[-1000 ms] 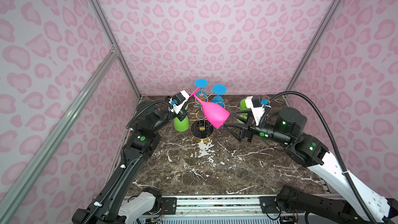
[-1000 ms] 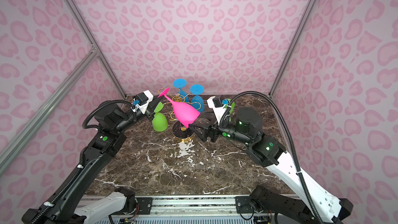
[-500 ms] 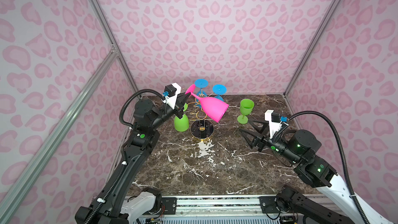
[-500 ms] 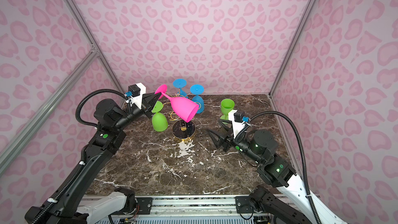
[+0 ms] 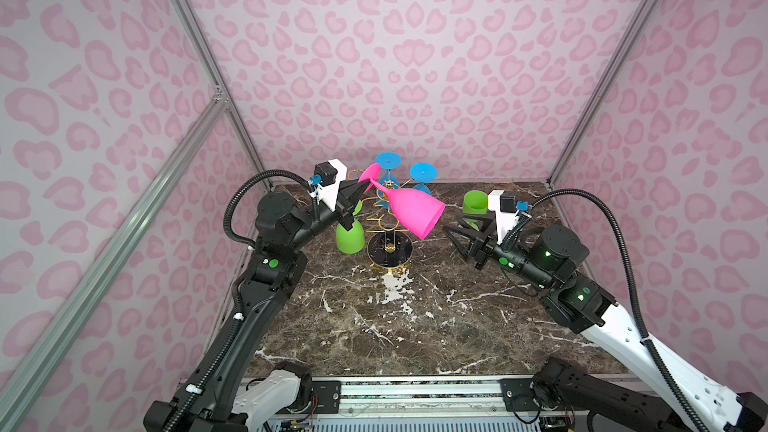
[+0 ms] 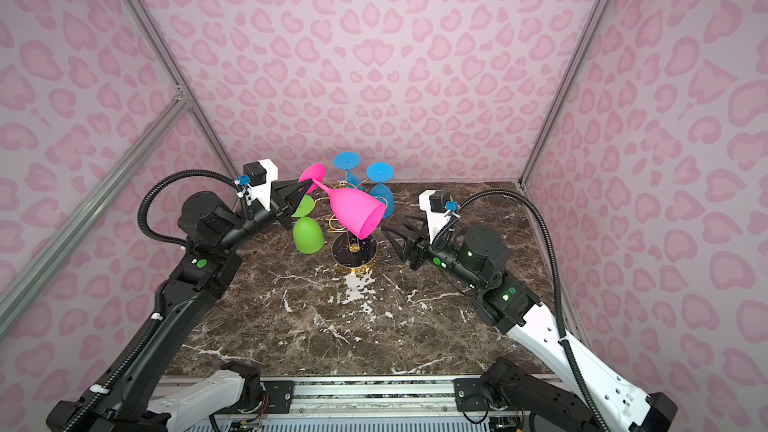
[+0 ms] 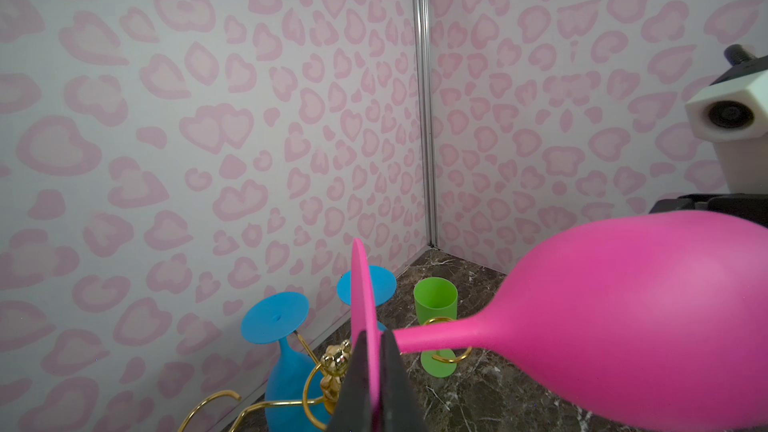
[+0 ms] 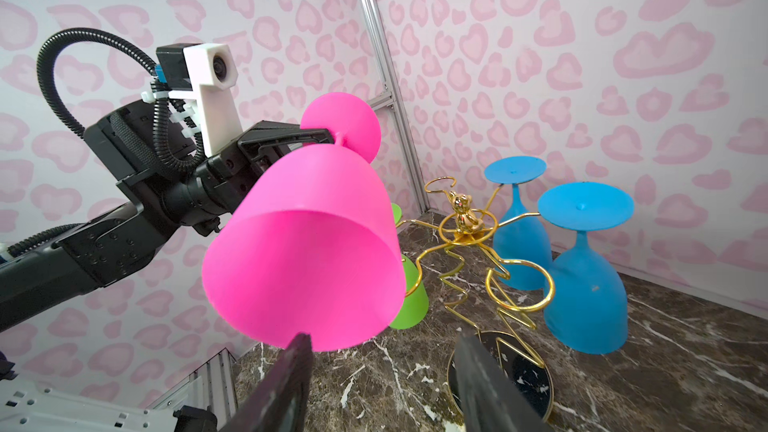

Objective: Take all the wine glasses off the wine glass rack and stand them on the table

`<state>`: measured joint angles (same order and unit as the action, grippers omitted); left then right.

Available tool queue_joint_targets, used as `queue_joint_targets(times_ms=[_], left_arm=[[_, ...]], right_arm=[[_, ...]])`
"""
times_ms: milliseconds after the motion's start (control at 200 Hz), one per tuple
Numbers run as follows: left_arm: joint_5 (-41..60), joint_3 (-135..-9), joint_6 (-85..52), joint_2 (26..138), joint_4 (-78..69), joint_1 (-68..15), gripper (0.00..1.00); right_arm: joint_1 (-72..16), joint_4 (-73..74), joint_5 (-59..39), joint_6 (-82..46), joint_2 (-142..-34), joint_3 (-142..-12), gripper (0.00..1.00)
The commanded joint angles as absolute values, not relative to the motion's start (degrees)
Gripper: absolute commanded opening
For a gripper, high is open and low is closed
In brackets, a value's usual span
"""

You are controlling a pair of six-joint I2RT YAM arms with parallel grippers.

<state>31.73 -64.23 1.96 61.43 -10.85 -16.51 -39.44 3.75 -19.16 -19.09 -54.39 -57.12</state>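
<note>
Pink wine glass (image 5: 409, 211): tipped in the air above the wine glass rack (image 6: 353, 253). In both top views its foot points to 11 o'clock and its open mouth to 4 o'clock. It looks clear of the wire arms.
Left pincer (image 7: 377, 338): clamped on the rim of the glass's flat foot, one finger on each face of the disc.
Right pincer (image 8: 382, 337): empty, jaws parted to a middling gap. It sits at 3 o'clock of the bowl's mouth, near but apart.
Neighbours: blue glasses (image 8: 582, 297) hang upside down at 12 o'clock of the rack's base and a hanging green glass (image 5: 350, 236) at 9 o'clock. An upright green glass (image 5: 475, 203) stands on the counter (image 5: 395, 326) at 2 o'clock.
Feel: probably matte plastic, so light, stiff and not brittle, with a surface that should give some grip.
Weak point: held only by the thin foot, the long bowl may act as a lever and swivel.
Best hold: the stem just under the bowl, or the bowl's wall at the rim, one finger inside and one outside. Spanning the whole bowl would likely need wider jaws.
</note>
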Motion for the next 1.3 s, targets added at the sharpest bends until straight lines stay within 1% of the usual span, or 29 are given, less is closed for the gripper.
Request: queue_joint_targets(times_ms=[0,65,240,435,620,755,795,960,1000,1090,1110,1120,1180,1245,1295], left_arm=[[33.1,-64.4,0.7,61.0,-13.6,-16.4,0.03],[33.3,-64.4,0.2,60.9,-13.6,-16.4,0.03],[35.3,-64.5,-1.8,61.0,-14.0,-16.5,0.03],[34.9,-64.3,-3.5,61.1,-14.1,-16.5,0.03],[34.2,-64.6,-4.6,61.6,-14.1,-16.4,0.03],[34.2,-64.7,-5.2,61.9,-14.1,-16.5,0.03],[34.1,-64.7,-5.2,62.0,-14.0,-16.4,0.04],[33.8,-64.8,-5.9,62.1,-14.0,-16.4,0.20],[33.7,-64.9,-5.9,62.1,-13.9,-16.4,0.23],[33.1,-65.0,-6.1,62.0,-13.7,-16.4,0.35],[33.0,-65.0,-6.1,61.9,-13.7,-16.4,0.35],[32.9,-65.0,-6.1,61.8,-13.7,-16.4,0.39],[32.2,-65.0,-6.3,61.6,-13.6,-16.4,0.52],[31.2,-65.1,-6.2,61.3,-13.4,-16.5,0.62],[30.1,-65.2,-5.9,61.0,-12.9,-16.4,0.68]], right_arm=[[-39.0,7.9,-20.7,-19.6,-56.7,-58.3,0.55],[-38.8,9.1,-21.0,-19.6,-58.3,-59.1,0.53],[-38.7,12.3,-22.7,-20.9,-62.4,-61.8,0.43],[-38.8,13.3,-24.5,-22.0,-65.1,-63.4,0.27],[-38.8,12.6,-24.5,-22.6,-65.1,-63.7,0.09],[-38.8,11.5,-23.9,-23.7,-64.8,-64.1,0.00],[-38.8,11.2,-23.9,-24.2,-64.6,-64.2,0.00],[-39.0,8.6,-20.8,-24.6,-61.8,-64.3,0.00],[-39.0,7.4,-19.3,-24.7,-60.8,-64.3,0.00],[-39.0,4.8,-15.8,-24.1,-58.0,-64.0,0.00],[-38.9,4.2,-15.0,-24.1,-57.3,-63.9,0.00],[-38.9,3.9,-14.7,-23.9,-56.9,-63.8,0.00],[-38.9,1.7,-12.4,-23.3,-55.0,-63.7,0.00],[-38.9,-1.4,-9.5,-22.7,-52.9,-63.7,0.00],[-38.8,-4.9,-6.7,-21.9,-51.3,-64.0,0.00]])
